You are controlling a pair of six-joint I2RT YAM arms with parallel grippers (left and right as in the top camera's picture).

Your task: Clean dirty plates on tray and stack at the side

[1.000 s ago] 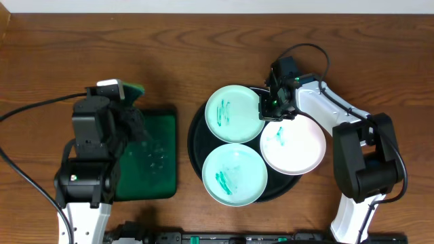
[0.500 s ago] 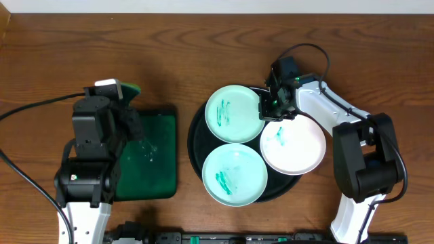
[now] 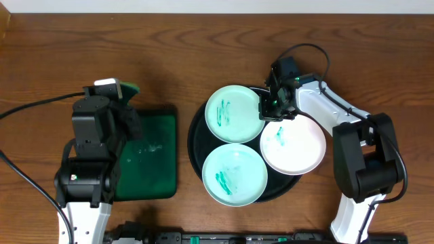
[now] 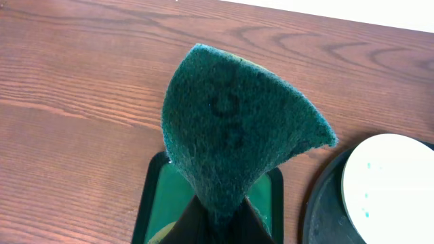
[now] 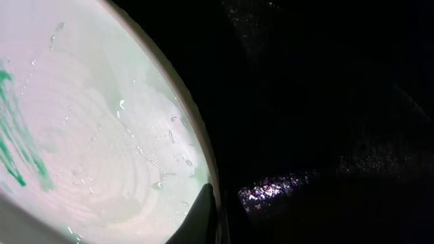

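Sponge [image 4: 230, 135] sits pinched in the left pincer [image 4: 220, 224], ready for scrubbing. The right pincer [image 3: 271, 108] is closed beside the mint plate [image 3: 230, 114], probably steadying it.

Even light; faint glints on tray [image 5: 285, 191].

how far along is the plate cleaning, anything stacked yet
Done: nothing yet. All three plates, the back green plate, front green plate and white plate, sit on the black tray with teal smears, none stacked aside. In hand: the left gripper holds a green sponge over the green tray; the right gripper is shut on the back green plate's rim. Left: wiping all three and stacking them.
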